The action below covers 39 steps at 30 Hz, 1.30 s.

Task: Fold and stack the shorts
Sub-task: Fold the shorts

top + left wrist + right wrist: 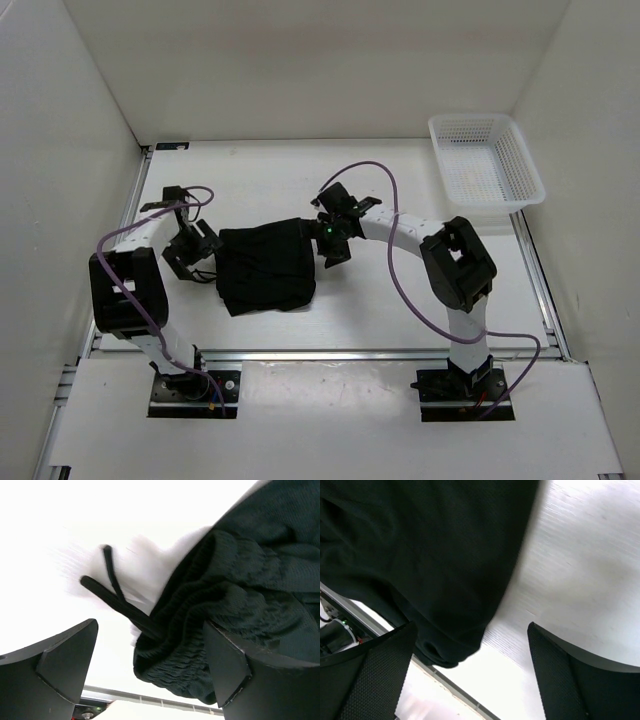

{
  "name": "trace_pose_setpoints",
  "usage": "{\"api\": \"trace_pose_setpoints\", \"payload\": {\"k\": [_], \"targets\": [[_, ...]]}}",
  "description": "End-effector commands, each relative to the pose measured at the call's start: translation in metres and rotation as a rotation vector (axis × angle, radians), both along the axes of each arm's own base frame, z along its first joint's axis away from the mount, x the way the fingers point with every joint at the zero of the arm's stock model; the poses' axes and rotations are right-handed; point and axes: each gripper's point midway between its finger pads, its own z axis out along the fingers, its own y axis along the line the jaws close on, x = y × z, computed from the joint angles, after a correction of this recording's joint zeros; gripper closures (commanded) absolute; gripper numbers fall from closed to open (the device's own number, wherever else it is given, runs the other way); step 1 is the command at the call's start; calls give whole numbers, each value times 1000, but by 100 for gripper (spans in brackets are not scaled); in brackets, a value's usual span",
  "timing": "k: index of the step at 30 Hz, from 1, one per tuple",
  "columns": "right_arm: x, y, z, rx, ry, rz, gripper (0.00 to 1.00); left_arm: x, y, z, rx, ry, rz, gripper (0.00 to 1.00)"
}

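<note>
Black shorts point(265, 268) lie folded left of the middle of the white table. My left gripper point(193, 250) is at their left edge. In the left wrist view it point(150, 667) is open, with the gathered elastic waistband point(200, 645) between the jaws, against the right finger point(250, 675). A black drawstring point(117, 602) trails out onto the table. My right gripper point(335, 240) is at the shorts' right edge. In the right wrist view it point(470, 675) is open and empty, with a corner of the shorts point(440, 580) beside its left finger point(365, 680).
A white mesh basket point(487, 160) stands at the back right corner. White walls enclose the table on three sides. A metal rail point(380, 353) runs along the table's near edge. Purple cables loop over both arms.
</note>
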Motion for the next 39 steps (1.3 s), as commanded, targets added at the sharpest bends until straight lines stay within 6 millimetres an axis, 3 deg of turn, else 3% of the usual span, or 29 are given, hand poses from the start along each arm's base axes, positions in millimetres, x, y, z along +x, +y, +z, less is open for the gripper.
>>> {"api": "trace_pose_setpoints", "payload": {"k": [1, 5, 8, 9, 11, 12, 13, 15, 19, 26, 27, 28, 29, 30, 31, 33, 34, 36, 39], "targets": [[0, 18, 8, 49, -2, 46, 6, 12, 11, 14, 28, -72, 6, 2], [-2, 29, 0, 79, 14, 64, 21, 14, 10, 14, 23, -82, -16, 2], [-10, 31, -13, 79, 49, 60, 49, 13, 9, 14, 16, -84, -27, 2], [-10, 31, -13, 79, 49, 60, 65, 16, 8, 17, 10, -94, -38, 2], [-10, 23, -21, 41, 43, 32, 80, 16, 9, 17, 15, -94, -57, 2], [-8, 22, -23, 29, 32, 23, 92, 16, 7, 17, 8, -95, -70, 2], [-10, 15, -24, 12, 27, 15, 96, 17, 6, 23, 2, -118, -83, 2], [3, 0, -18, -18, -20, -47, 100, 17, 5, 32, 2, -149, -109, 2], [9, -35, -15, -63, -51, -133, 100, 18, 1, 62, -3, -234, -153, 1], [11, -101, -16, -177, -112, -255, 100, 24, -29, 105, -58, -330, -254, 1], [8, -106, -18, -193, -117, -262, 98, 25, -29, 108, -58, -334, -254, 1], [12, -111, -8, -190, -135, -292, 87, 28, -30, 117, -65, -350, -258, 1], [10, -119, -6, -203, -137, -306, 41, 30, -30, 124, -61, -373, -259, 1], [12, -128, -1, -234, -159, -336, 18, 30, -30, 128, -61, -375, -259, 1], [14, -133, 18, -224, -205, -368, 3, 34, -33, 138, -59, -395, -269, 1], [19, -152, 37, -259, -268, -434, 0, 33, -33, 152, -49, -432, -280, 1], [24, -176, 54, -305, -325, -516, 0, 34, -31, 159, -36, -452, -277, 1], [26, -204, 70, -349, -377, -591, 0, 32, -29, 175, -13, -515, -275, 1], [27, -257, 112, -405, -505, -748, 0, 29, -22, 196, 35, -598, -232, 1]]}}
